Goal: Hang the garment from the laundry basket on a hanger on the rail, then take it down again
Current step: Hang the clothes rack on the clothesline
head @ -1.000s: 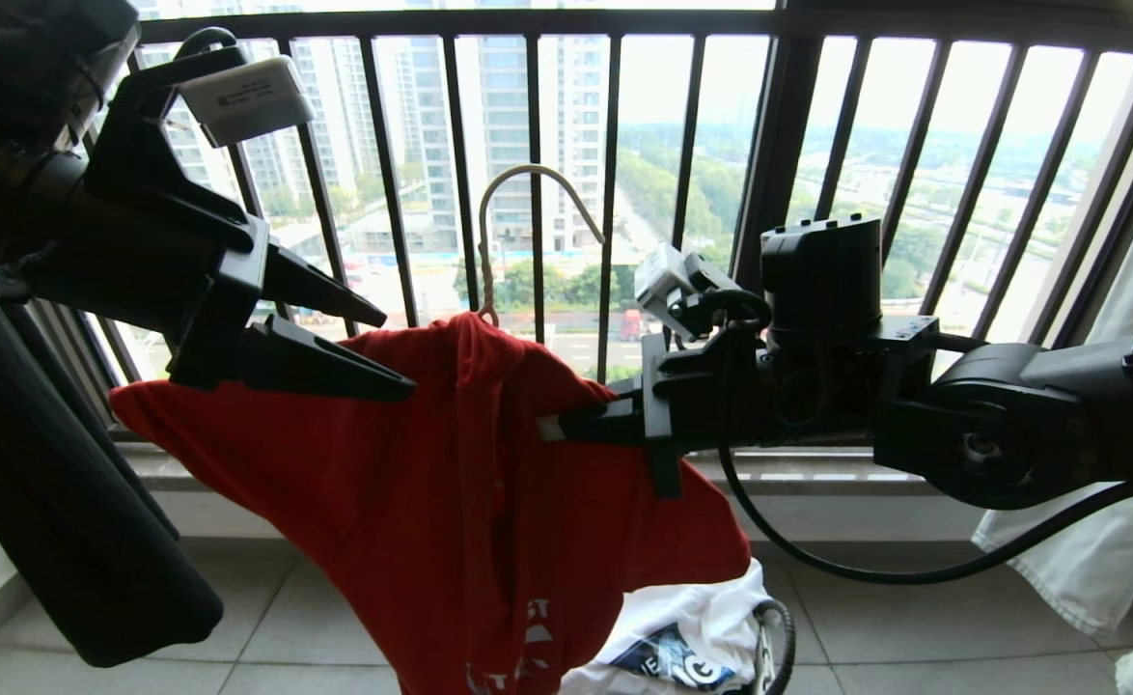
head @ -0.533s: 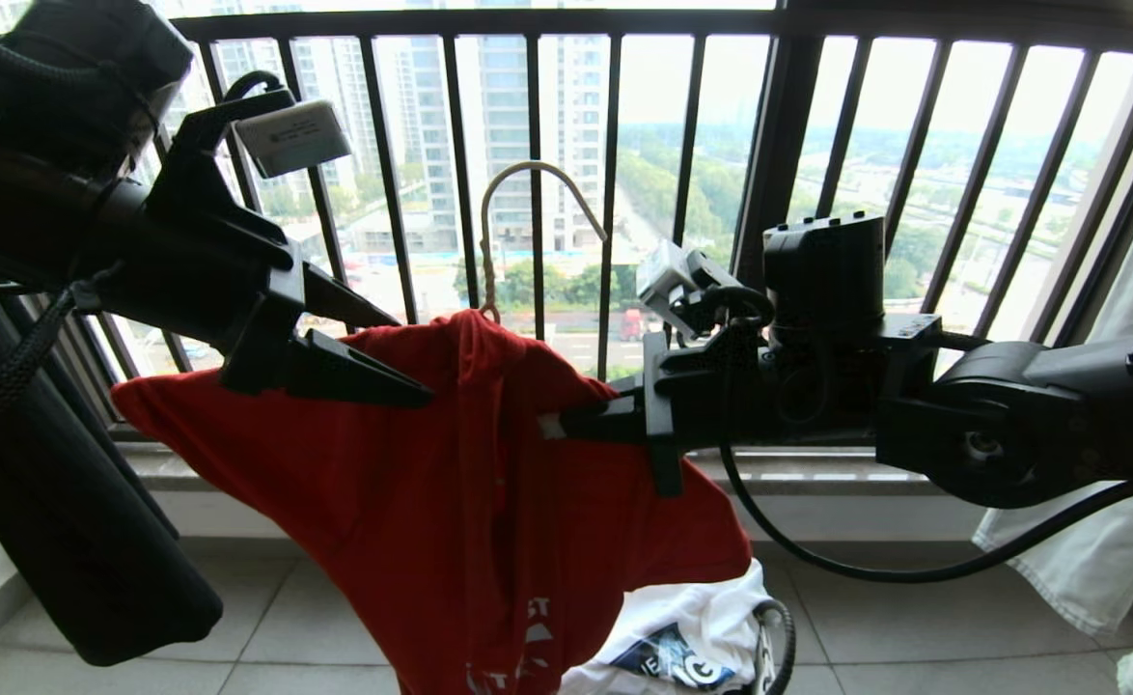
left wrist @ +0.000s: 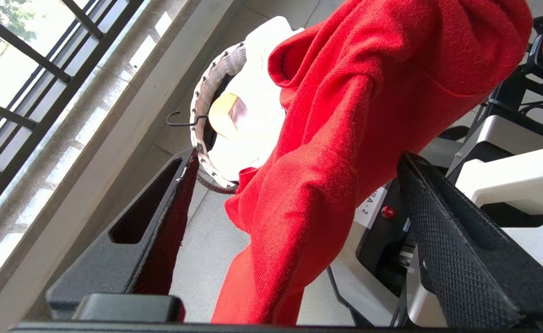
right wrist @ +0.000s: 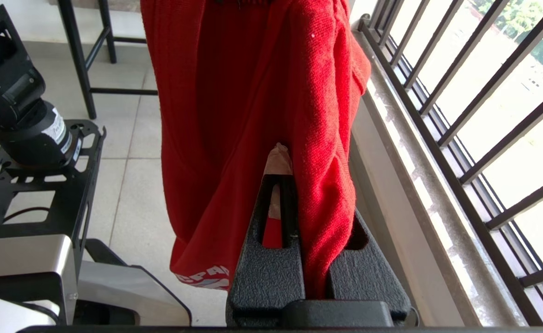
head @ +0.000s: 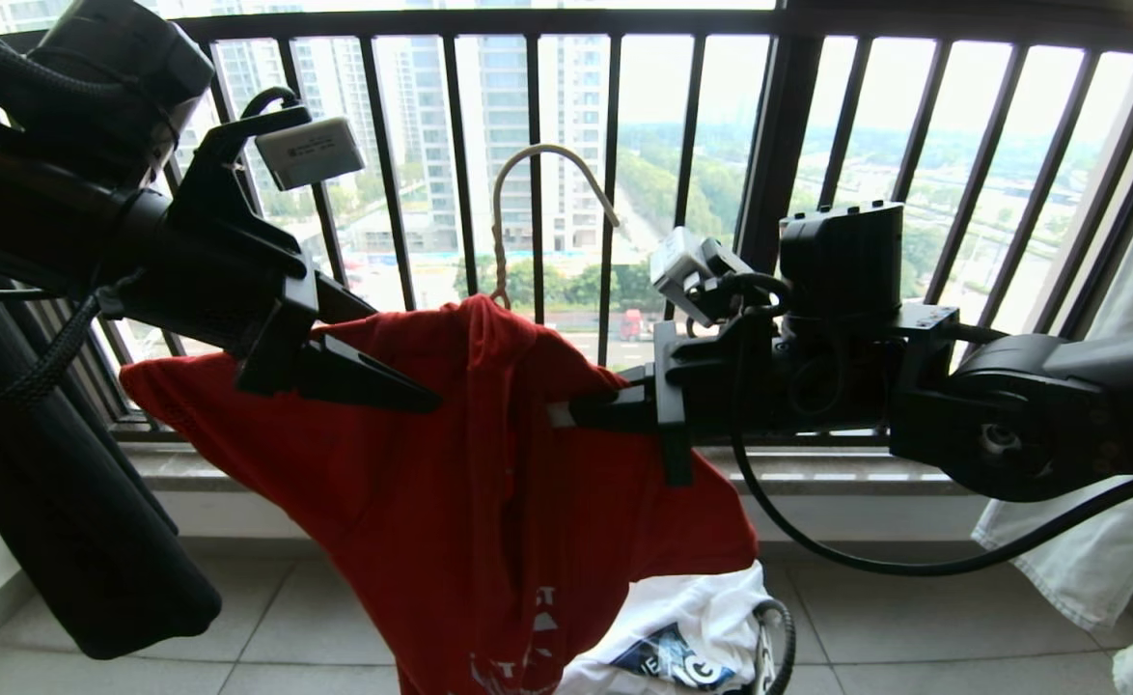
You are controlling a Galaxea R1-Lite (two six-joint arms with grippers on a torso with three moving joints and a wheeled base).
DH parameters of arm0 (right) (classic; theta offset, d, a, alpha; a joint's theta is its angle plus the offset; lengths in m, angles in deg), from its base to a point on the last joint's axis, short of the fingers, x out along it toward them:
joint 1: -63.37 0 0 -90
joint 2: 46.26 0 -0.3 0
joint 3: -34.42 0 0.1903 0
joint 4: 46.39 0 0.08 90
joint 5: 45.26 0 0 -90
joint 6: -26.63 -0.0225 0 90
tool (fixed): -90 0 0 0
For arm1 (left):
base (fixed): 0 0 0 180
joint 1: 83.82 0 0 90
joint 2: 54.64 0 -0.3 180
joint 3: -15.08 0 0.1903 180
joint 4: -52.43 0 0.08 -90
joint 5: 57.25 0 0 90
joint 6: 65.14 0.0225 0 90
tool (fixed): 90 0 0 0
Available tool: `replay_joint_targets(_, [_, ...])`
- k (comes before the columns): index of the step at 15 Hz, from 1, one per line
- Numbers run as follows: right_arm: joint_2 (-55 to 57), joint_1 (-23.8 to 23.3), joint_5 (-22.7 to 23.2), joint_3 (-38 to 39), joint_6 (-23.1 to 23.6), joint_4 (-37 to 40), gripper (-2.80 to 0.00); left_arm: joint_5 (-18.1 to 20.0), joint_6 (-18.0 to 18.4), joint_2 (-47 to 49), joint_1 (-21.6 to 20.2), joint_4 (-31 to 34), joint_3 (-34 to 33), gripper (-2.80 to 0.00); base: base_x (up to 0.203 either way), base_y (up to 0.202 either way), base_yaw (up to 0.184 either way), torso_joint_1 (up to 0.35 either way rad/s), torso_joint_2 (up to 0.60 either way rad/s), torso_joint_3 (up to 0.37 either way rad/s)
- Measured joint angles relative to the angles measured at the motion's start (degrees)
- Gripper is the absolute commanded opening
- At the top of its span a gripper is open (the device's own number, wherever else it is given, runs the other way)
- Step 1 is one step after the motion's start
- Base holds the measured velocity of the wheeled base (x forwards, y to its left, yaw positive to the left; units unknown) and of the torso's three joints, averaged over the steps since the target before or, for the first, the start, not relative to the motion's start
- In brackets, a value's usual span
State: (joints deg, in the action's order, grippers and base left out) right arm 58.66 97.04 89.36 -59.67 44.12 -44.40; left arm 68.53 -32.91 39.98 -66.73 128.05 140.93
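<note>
The red garment (head: 451,483) is draped over the cream hanger, whose hook (head: 547,183) stands up in front of the window bars. My right gripper (head: 566,415) is shut on the garment's shoulder at the hanger's end; red cloth runs between its jaws (right wrist: 306,194) and the pale tip (right wrist: 278,159) of one finger shows beside it. My left gripper (head: 404,359) is open at the other shoulder, its fingers wide apart on either side of a fold of the garment (left wrist: 308,194). The laundry basket (left wrist: 206,92) stands on the floor below. The rail is out of view.
The dark barred window railing (head: 692,145) and its stone ledge (head: 817,473) lie just behind the garment. A white printed cloth (head: 682,637) fills the basket. A pale cloth (head: 1107,483) hangs at the right. My own base (right wrist: 31,185) is close below.
My left gripper has moved right along the garment's shoulder, still open. The right gripper has lifted the hanger and garment slightly.
</note>
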Motion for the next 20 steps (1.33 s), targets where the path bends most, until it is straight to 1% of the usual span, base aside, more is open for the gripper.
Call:
replay_joint_targets(14, [-0.01,-0.35,-0.05,-0.73,-0.2,-0.2,-2.8,-0.17,-0.02,0.2,0.33,0.21,-0.09,-2.8,0.0,0.0,0.0,0.0,0.0,0.0])
replay_joint_targets(15, [0.0,-0.38,-0.07,-0.73,-0.2,-0.22,0.0,-0.19,-0.03,0.16,0.33,0.16,-0.04,-2.8,0.0,0.0,0.0,0.0,0.0,0.0])
replay_joint_targets(20, [0.27,-0.44,-0.2,-1.34,-1.21,-0.35,0.0,-0.25,-0.06,0.06,0.22,-0.02,0.21,-2.8,0.0,0.0,0.0,0.0,0.0,0.0])
